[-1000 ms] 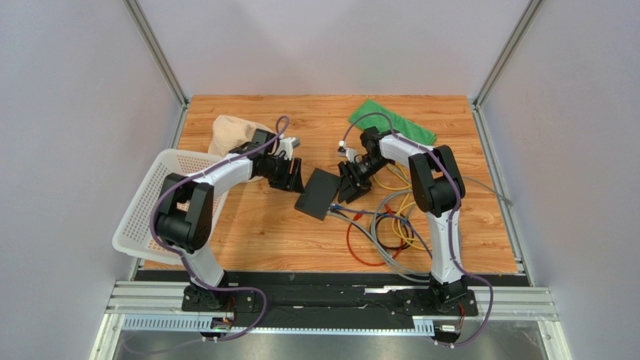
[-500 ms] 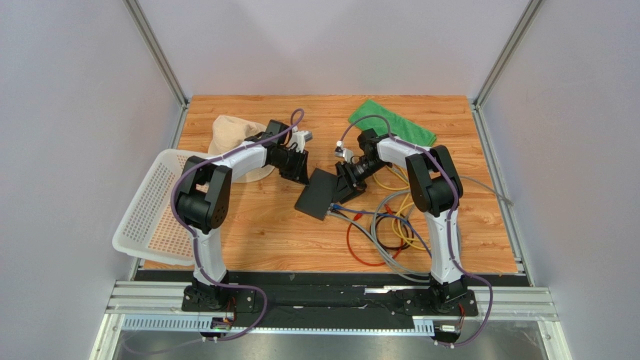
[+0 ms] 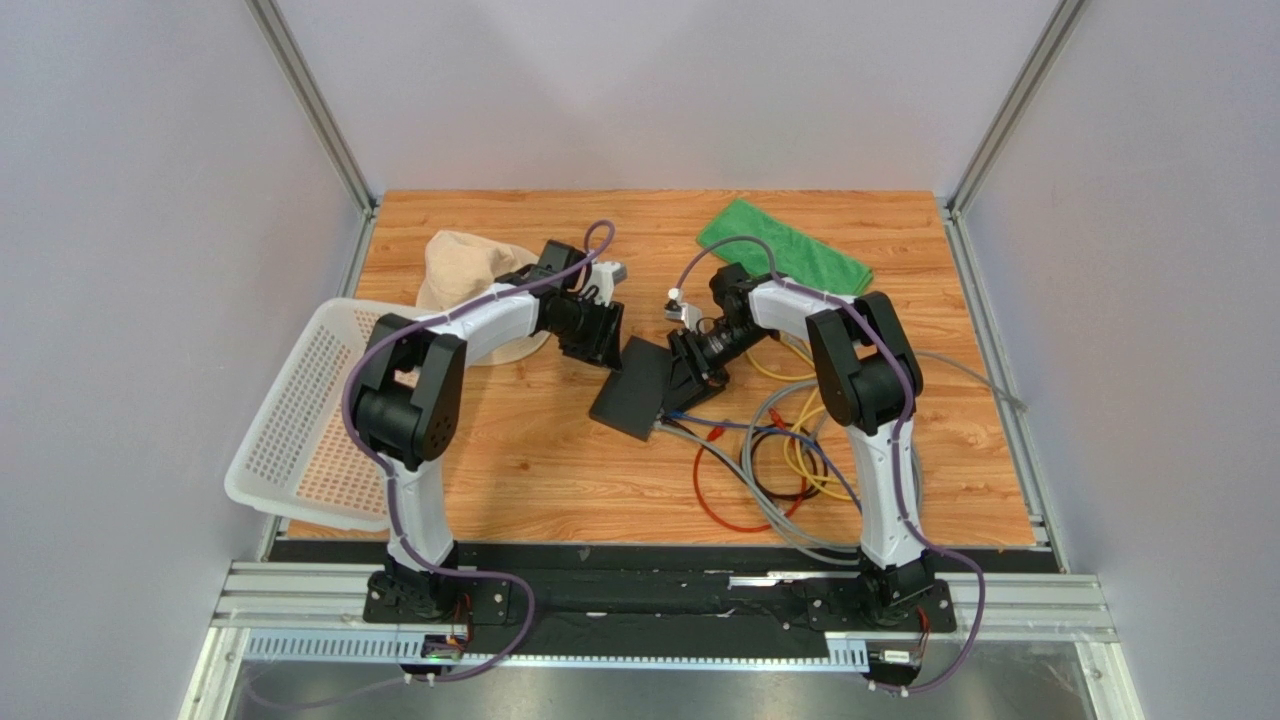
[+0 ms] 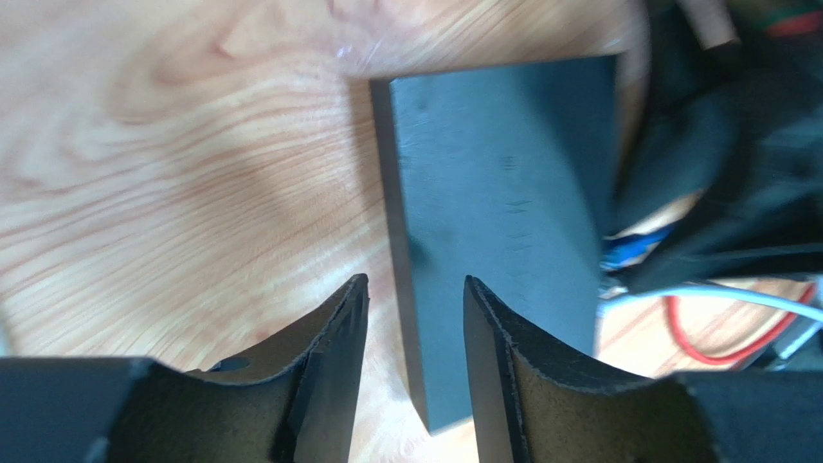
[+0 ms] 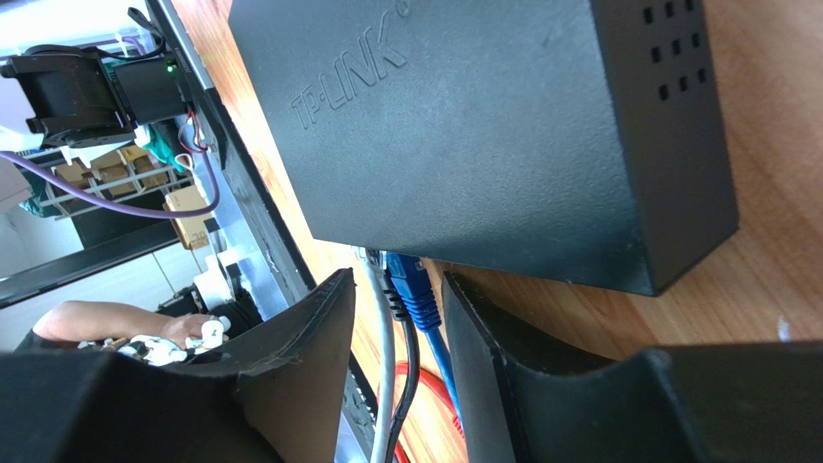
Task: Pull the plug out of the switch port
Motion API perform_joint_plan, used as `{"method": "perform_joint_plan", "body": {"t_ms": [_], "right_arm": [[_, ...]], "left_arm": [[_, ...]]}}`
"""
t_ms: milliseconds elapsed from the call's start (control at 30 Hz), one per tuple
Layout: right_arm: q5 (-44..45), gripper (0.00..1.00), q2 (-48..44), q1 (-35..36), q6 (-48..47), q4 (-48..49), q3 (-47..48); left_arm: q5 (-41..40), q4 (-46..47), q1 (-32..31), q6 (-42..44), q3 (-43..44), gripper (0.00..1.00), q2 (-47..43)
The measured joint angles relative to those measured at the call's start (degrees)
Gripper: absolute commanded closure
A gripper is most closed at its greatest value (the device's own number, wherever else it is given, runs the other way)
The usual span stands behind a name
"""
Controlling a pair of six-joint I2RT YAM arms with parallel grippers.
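Observation:
The switch (image 3: pixel 634 386) is a flat black box lying slanted on the wood table. It also shows in the left wrist view (image 4: pixel 502 183) and the right wrist view (image 5: pixel 483 125). A blue plug (image 5: pixel 415 294), a grey plug (image 5: pixel 375 275) and a black plug (image 5: pixel 398 301) sit side by side in its ports. My right gripper (image 3: pixel 687 371) is open, and its jaws (image 5: pixel 396 282) straddle these three plugs right at the ports. My left gripper (image 3: pixel 604 341) is open at the switch's far end, and its jaws (image 4: pixel 413 287) straddle the switch's long edge.
A tangle of red, yellow and grey cables (image 3: pixel 766 458) lies right of the switch. A green cloth (image 3: pixel 784 243) is at the back right. A beige cloth (image 3: pixel 451 270) and a white basket (image 3: pixel 301 413) are on the left, the basket overhanging the table's edge.
My left gripper has swung right and farther back to the switch's far end. My right gripper has edged a little toward the switch's port side. The switch has hardly moved.

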Motion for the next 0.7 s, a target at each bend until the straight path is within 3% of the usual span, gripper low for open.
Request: {"method": "perform_joint_plan", "body": {"t_ms": [67, 133, 167, 300, 700], "right_arm": [[0.15, 0.53, 0.0, 0.0, 0.2, 0.07, 0.0], [0.24, 0.53, 0.0, 0.0, 0.35, 0.09, 0.0], [0.33, 0.54, 0.02, 0.0, 0.39, 0.09, 0.0], [0.57, 0.54, 0.07, 0.02, 0.81, 0.11, 0.02], [1.77, 0.58, 1.07, 0.24, 2.58, -1.29, 1.57]], "left_arm": [[-0.22, 0.04, 0.0, -0.31, -0.07, 0.64, -2.6], [0.52, 0.59, 0.0, -0.57, -0.22, 0.92, -5.44], [1.29, 1.31, 0.0, -0.72, -0.55, 1.0, -6.82], [3.96, 3.3, -0.26, -0.44, -1.97, 1.0, -8.17], [7.56, 4.79, -1.2, -0.66, -1.99, 1.0, 1.18]]}}
